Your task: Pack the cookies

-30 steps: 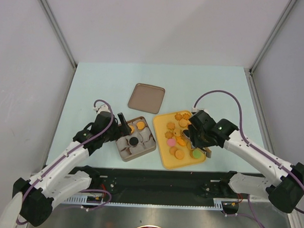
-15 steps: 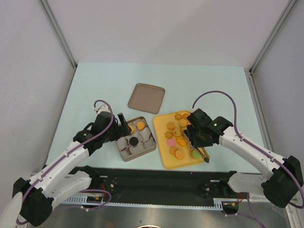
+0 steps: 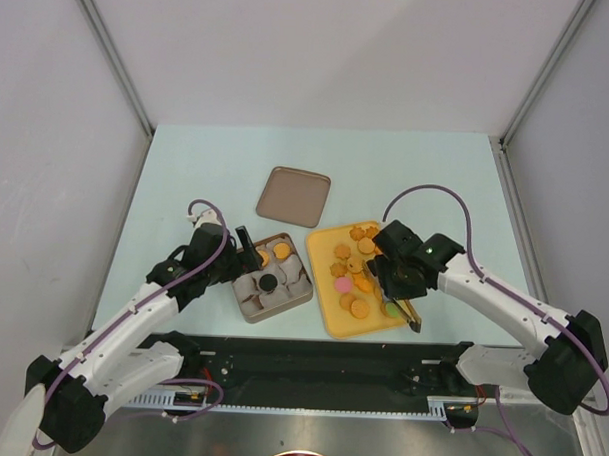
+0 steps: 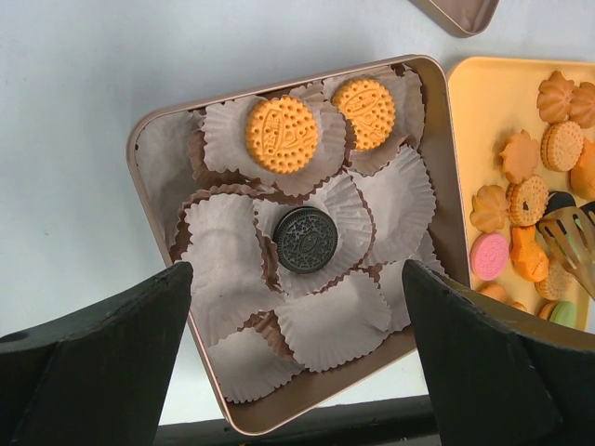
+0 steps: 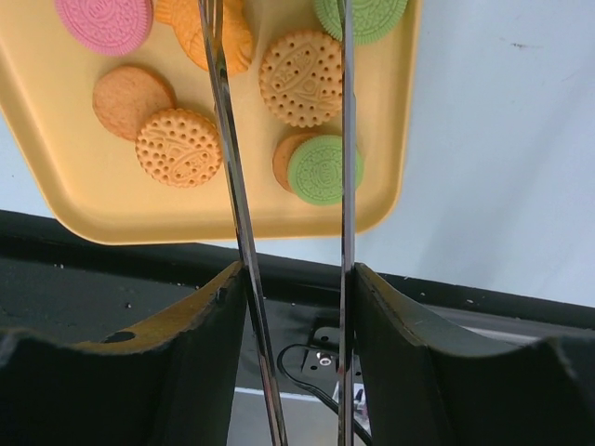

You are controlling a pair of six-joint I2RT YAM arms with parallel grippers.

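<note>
The cookies lie mostly on a yellow tray (image 3: 327, 309): several orange-tan ones (image 3: 359, 308), a pink one (image 3: 338, 284) and two green ones (image 3: 392, 308). The brown tin (image 3: 250, 311) holds white paper cups with two orange cookies (image 4: 281, 134) and a black one (image 4: 306, 239). My left gripper (image 3: 246, 248) hangs open and empty over the tin, also in its wrist view (image 4: 297, 288). My right gripper (image 3: 398, 281) is shut on metal tongs (image 5: 228, 167), whose open tips (image 4: 572, 232) hover over the tray's cookies. A green cookie (image 5: 323, 170) lies between the tong arms.
The tin's brown lid (image 3: 294, 196) lies flat on the pale table behind the tin and tray. The black rail at the table's near edge (image 3: 310, 358) runs just below the tray. Grey walls close in both sides.
My right gripper with the tongs has moved slightly lower over the tray. The left arm has not moved.
</note>
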